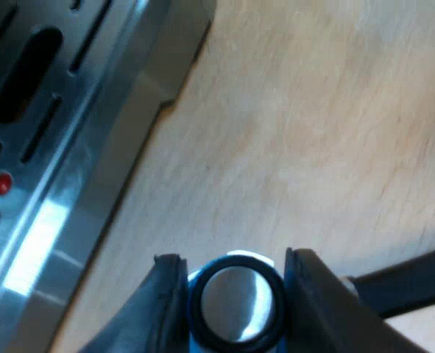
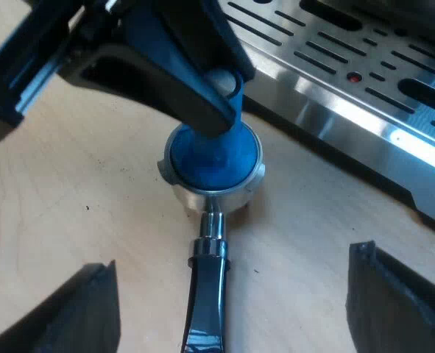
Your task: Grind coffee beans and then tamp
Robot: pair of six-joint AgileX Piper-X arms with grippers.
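Two black fingers (image 1: 165,294) of the left pincer (image 1: 235,257) are seen closed on the blue tamper (image 1: 235,309) in the left wrist view, one at nine o'clock and one at three o'clock of its round, shiny top. Bare wooden table (image 1: 313,110) lies beyond. The slotted drip tray (image 1: 70,184) of the espresso machine is seen near, with a small red dot (image 1: 0,184) among its slots. A dark handle (image 1: 408,279) runs off just beside the three o'clock finger.

In the right wrist view the tamper (image 2: 213,158) is shown standing inside the round basket of the metal holder (image 2: 202,197), which rests on the table close to the drip tray. The tamper is gripped from above by the left pincer (image 2: 221,88). The handle (image 2: 206,294) leaves the basket at six o'clock and passes between the fingers of the right pincer (image 2: 233,259), which are spread wide and touch nothing.

Tamping is judged to be the step in hand; no grounds can be seen under the blue head. A straight, level downward press is called for next. The holder could tip or slide if the handle is not steadied.
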